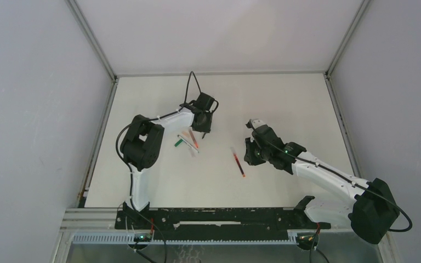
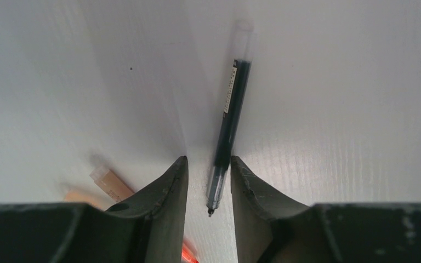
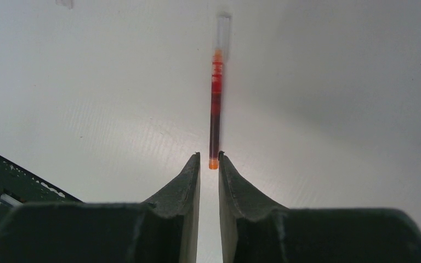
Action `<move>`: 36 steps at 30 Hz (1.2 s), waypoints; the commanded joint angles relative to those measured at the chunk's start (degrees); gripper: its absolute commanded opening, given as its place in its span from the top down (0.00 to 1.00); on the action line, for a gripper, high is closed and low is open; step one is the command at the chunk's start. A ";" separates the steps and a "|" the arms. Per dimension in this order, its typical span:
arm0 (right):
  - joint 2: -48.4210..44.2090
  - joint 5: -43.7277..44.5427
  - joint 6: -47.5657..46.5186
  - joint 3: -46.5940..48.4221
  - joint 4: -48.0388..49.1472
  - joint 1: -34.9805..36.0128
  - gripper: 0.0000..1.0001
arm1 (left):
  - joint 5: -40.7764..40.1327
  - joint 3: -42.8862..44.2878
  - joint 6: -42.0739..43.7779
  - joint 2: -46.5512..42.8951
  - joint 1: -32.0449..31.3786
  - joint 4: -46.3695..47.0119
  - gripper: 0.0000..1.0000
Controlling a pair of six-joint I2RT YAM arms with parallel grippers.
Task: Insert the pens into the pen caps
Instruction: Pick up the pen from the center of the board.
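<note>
Mounting rail [image 1: 219, 216]: nearest the overhead camera; both arm bases bolt to it at the near edge of the bench [image 1: 285, 104].
Bench: pale and flat; every task thing I can see lies on it.
Left arm [image 1: 142, 142]: elbow folded, forearm reaching out left of centre, wrist tipped down to the surface.
Right arm [image 1: 329, 175]: stretched low and diagonally toward the middle, well apart from its neighbour.
Left gripper [image 2: 209, 164]: spread, straddling the tip end of the black pen [image 2: 227, 120]; bench shows between the pen and one finger, so I read no grip yet.
Right gripper [image 3: 209, 159]: nearly pressed together, well above the bench, with the red pen [image 3: 215, 109] lying below it; it does not hold the pen.
Black pen: flat on the bench, writing tip bare.
Red pen: flat, pointing away from the fingers.
Other pens [image 1: 191, 139]: a small cluster just beside the left gripper; caps too small for me to sort out.
Progress: I judge no pen capped; this is the pick-up stage, with every insertion left.
</note>
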 commanded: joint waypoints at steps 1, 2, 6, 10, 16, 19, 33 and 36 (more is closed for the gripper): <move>-1.00 -0.14 0.92 -0.03 2.90 -0.54 0.76 | -0.26 -2.85 0.97 -1.09 -1.34 -1.60 0.65; -1.00 -0.14 0.91 -0.03 2.96 -0.54 0.77 | -0.10 -3.02 1.00 -1.00 -1.50 -1.59 0.69; -1.25 -0.13 1.00 -0.03 2.91 -0.55 0.77 | 0.28 -3.75 0.92 -1.23 -1.96 -1.67 0.80; -2.09 0.04 0.93 -0.03 3.00 -0.75 0.78 | 0.76 -4.87 0.75 -3.13 -2.11 -1.67 0.88; -8.43 0.18 -3.70 -0.03 6.00 -0.94 0.68 | 3.76 -6.55 2.03 -9.65 -2.17 -1.63 0.93; -14.88 -1.58 -8.80 -2.21 12.87 -0.91 0.62 | 6.93 -8.20 2.97 -14.20 -2.17 -1.62 0.93; -29.82 -28.19 -57.53 -8.64 22.96 2.54 0.43 | 28.45 -14.11 10.12 -37.53 -5.09 -11.38 0.94; -29.74 -29.80 -72.71 -8.64 19.07 5.43 0.41 | 29.65 -12.66 11.17 -39.57 -7.69 -14.45 0.94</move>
